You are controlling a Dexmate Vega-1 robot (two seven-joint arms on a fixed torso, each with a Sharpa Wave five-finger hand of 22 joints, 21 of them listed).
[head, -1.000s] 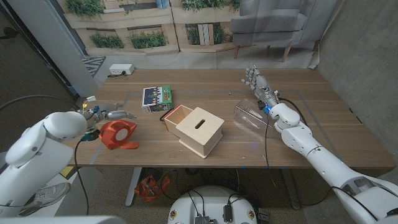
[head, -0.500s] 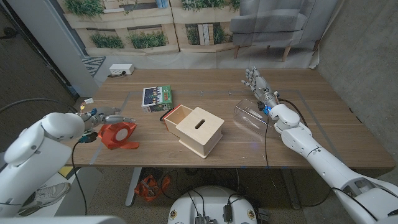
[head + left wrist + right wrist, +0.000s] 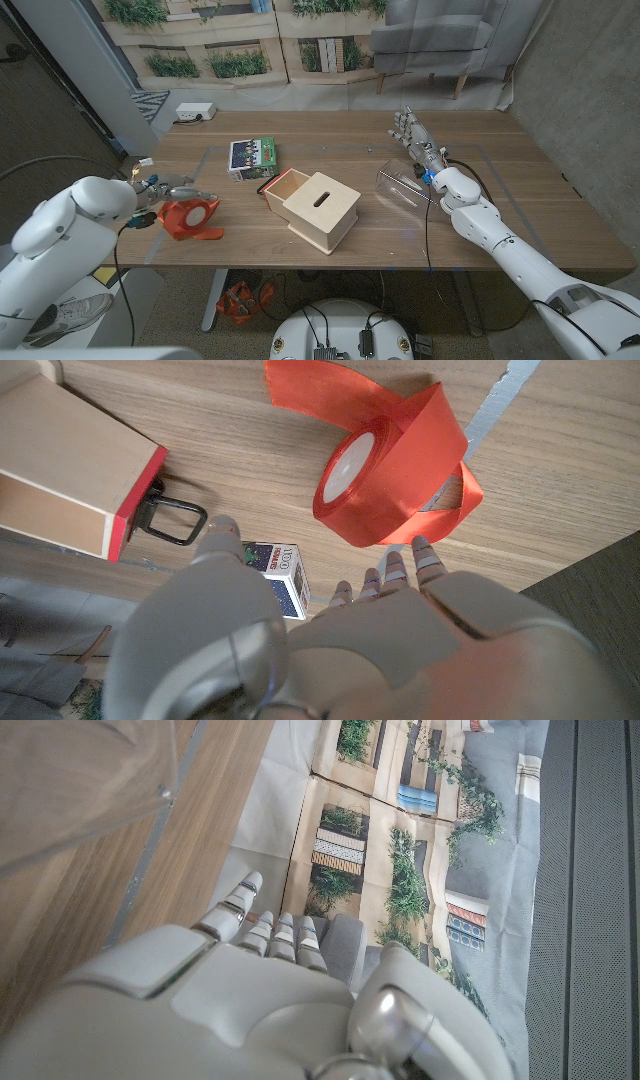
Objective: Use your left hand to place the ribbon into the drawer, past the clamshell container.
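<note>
The left hand point(image 3: 172, 186) hovers just behind the ribbon point(image 3: 191, 216) near the table's left edge, fingers extended and apart, holding nothing; in the left wrist view its fingertips point(image 3: 420, 550) reach toward the roll's rim, though contact cannot be confirmed. The right hand point(image 3: 412, 133) stands on edge at the far right of the wooden table point(image 3: 520, 200), fingers straight and together pointing away from the robot, empty.

The ribbon is a roll of glossy orange-red satin wound on a pale round core. In the left wrist view point(image 3: 390, 470) it lies tilted, the open core facing up, with a loose flat tail running from the roll along the table toward the drawer side, and a second short tongue curling off the opposite side. In the head view the loose band trails to the right along the table's front.

The drawer point(image 3: 287, 188) sits mid-table: a light plywood box, rectangular, its long axis running diagonally from near-right to far-left, with a slotted lid point(image 3: 322, 208) and a pulled-out tray edged in red. The left wrist view shows a black metal loop handle point(image 3: 172, 520) on that red face. The clamshell container point(image 3: 402, 184), clear thin plastic with rounded corners, lies right of the box, just beside the right forearm. A small green printed carton point(image 3: 252, 157) rests behind the drawer, and a white device point(image 3: 194, 111) sits at the far left corner.
</note>
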